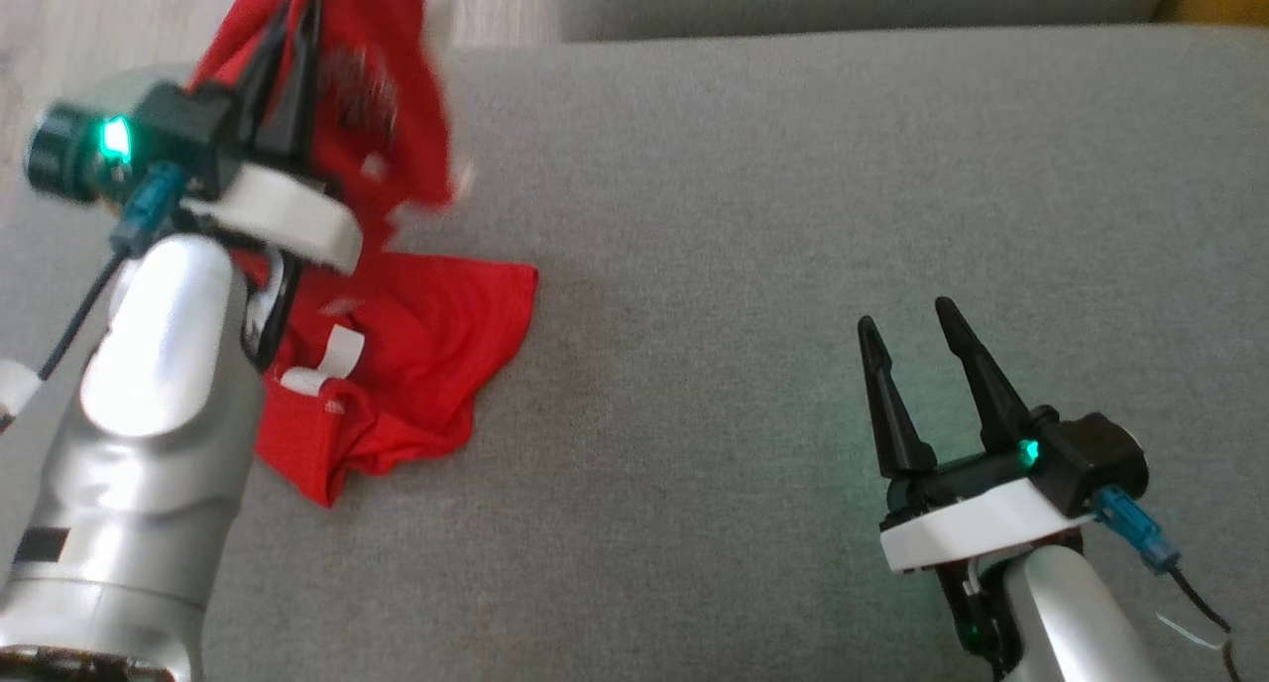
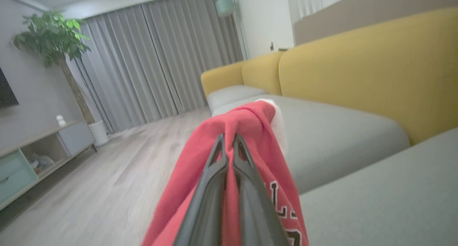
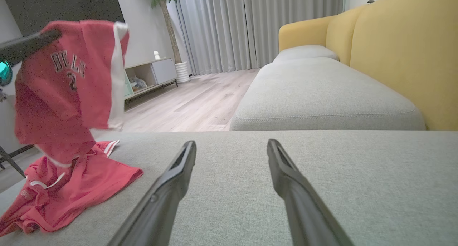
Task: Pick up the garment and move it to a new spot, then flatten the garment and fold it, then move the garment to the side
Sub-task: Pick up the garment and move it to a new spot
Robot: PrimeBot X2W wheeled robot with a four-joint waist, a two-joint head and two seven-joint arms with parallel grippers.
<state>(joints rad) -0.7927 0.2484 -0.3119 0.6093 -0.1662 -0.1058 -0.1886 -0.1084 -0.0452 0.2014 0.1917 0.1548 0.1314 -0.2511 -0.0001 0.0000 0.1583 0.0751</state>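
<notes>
I am working in a home living room: a yellow-backed sofa (image 3: pixel 404 53) is standing near floor-length grey curtains (image 2: pixel 154 60), a potted tree (image 2: pixel 53 38), a low cabinet (image 2: pixel 43 149) and wood flooring (image 2: pixel 107 188).

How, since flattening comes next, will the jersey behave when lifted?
Likely floppy: the jersey hangs limp from the shut left gripper, its lower part clear of the sofa. Probably light: a fingertip pinch holds it up. It may bunch rather than spread flat.

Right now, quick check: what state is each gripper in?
Left gripper: shut on the red jersey, raised off the grey cushion.
Right gripper: open, holding nothing.
</notes>
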